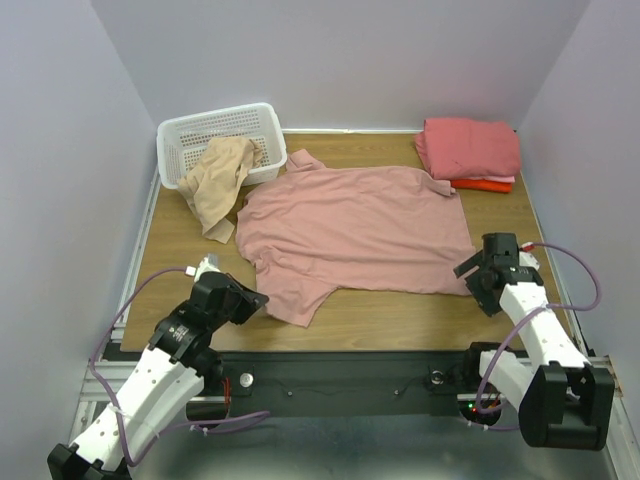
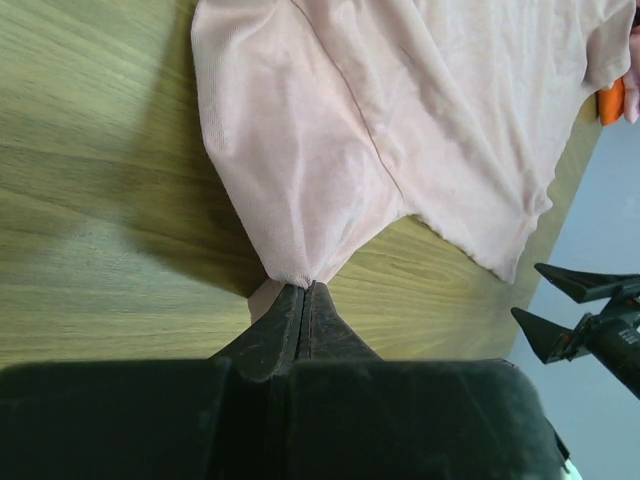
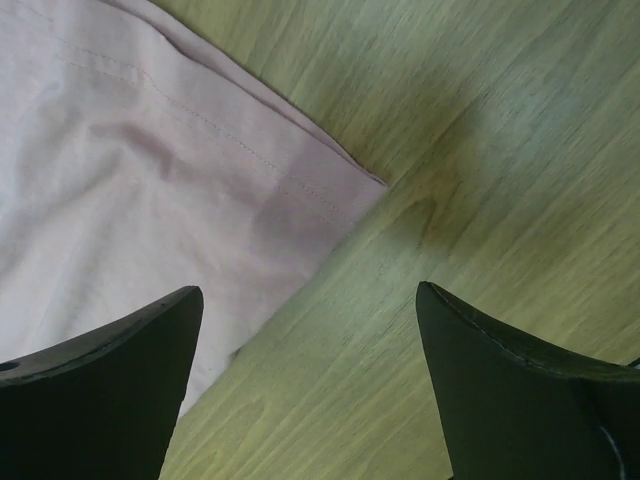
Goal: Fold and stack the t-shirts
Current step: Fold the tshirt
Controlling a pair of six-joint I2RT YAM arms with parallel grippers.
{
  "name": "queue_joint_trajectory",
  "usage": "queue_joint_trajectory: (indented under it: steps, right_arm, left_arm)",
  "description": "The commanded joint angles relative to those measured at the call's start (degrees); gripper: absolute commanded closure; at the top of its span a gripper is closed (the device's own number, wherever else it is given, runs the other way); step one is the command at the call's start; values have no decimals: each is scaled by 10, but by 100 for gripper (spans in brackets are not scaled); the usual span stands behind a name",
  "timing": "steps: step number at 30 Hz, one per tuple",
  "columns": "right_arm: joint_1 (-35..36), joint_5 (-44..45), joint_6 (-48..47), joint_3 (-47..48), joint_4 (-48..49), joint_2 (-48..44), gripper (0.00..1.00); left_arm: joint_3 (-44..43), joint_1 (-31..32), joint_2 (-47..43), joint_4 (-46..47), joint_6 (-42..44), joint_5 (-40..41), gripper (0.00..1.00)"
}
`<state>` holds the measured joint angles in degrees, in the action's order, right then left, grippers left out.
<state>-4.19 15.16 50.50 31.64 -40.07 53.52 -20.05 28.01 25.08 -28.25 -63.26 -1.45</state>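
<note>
Left wrist view: left gripper (image 2: 305, 300) pinches a sleeve of the pink shirt (image 2: 400, 110), flat on the table (image 2: 90, 150).
Right gripper (image 3: 310, 292) hangs spread near its hem corner; the thin pinch may slip, bunching cloth.

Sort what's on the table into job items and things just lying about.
Job: dusty-pink t-shirt, spread flat, pinched by the left fingers; beige t-shirt, draped over the white basket; salmon-pink t-shirt and orange-red t-shirt, folded and stacked.
Lying about: white basket only.
</note>
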Motion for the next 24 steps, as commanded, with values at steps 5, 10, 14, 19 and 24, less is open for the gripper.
queue_joint_trajectory:
  steps: [5, 10, 14, 19, 24]
  right_arm:
    - [-4, -15, 21, -27, 65, 59, 17]
    - [-4, 5, 21, -28, 105, 104, 32]
    - [-4, -1, 16, -44, 126, 128, 54]
    - [-4, -16, 2, -46, 133, 103, 89]
    - [-5, -8, -1, -42, 122, -20, 100]
  left_arm:
    - [3, 1, -21, -8, -5, -8, 100]
    - [-3, 1, -23, -17, -8, -8, 100]
    - [-10, 1, -28, -32, -19, -5, 100]
    - [-20, 1, -56, -51, -37, -6, 100]
    - [-47, 1, -76, -76, -46, -7, 100]
